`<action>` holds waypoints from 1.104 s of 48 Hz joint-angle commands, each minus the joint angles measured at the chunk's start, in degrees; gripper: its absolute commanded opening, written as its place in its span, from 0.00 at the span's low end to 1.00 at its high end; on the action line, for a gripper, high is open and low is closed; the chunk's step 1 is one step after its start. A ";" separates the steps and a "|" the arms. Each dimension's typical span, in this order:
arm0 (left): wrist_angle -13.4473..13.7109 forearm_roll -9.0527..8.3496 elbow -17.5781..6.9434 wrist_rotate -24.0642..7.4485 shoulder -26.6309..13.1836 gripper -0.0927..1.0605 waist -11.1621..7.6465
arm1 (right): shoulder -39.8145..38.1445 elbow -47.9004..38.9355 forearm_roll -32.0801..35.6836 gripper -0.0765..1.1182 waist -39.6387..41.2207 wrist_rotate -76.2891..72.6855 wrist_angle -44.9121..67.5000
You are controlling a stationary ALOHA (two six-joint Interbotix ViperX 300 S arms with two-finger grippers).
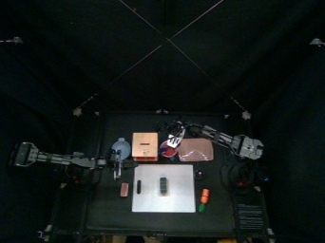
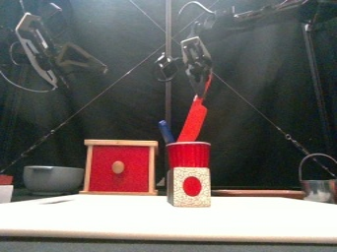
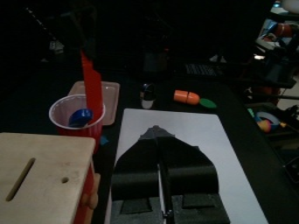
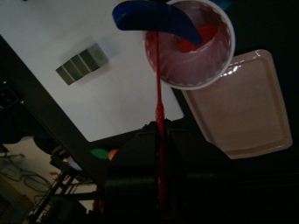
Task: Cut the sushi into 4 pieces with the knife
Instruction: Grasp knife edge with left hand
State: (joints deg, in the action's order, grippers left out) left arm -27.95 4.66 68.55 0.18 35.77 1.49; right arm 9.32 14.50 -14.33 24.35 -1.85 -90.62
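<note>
Gripping the red knife [image 2: 195,116]: right gripper [image 2: 199,83], above red cup [image 2: 188,157] | left gripper [image 3: 162,133] jaws closed together, at white board's [image 1: 178,197] 10 o'clock

- wooden box [image 2: 121,167]: pale bare wood, matt; drawer front painted red, smooth.
- red cup [image 2: 188,157]: plastic; the thin wall looks translucent from the wrist views.
- red knife [image 2: 196,116] and blue knife [image 2: 165,130]: smooth moulded plastic, slight gloss.
- white cutting board [image 2: 171,221]: smooth, matt, looks plastic.
- pink tray [image 4: 243,105]: smooth plastic, soft sheen.
- bowl [image 2: 53,178]: blue-grey, dull satin.
- cutter [image 2: 321,191]: bare metal with a wire handle.
- desk [image 1: 108,214]: matt black.
</note>
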 commanded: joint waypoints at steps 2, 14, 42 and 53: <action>-0.44 0.62 -0.70 -0.09 0.88 0.07 0.62 | -6.42 0.00 0.26 0.29 -1.05 -0.09 0.09; -0.44 1.23 -0.79 -0.09 2.02 0.07 1.76 | -14.33 -4.31 5.27 0.29 -3.25 -0.35 2.55; -9.32 1.23 -1.32 -0.18 2.02 0.08 2.90 | -35.33 -34.28 14.24 0.29 -14.50 0.26 42.36; -13.54 1.49 -0.35 -0.18 2.02 0.08 3.34 | -41.92 -51.77 18.63 0.29 -18.81 -0.26 69.70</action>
State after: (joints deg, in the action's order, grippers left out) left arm -40.43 6.06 69.08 0.09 37.88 4.39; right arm -29.88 -33.66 3.08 6.06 -1.76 -28.74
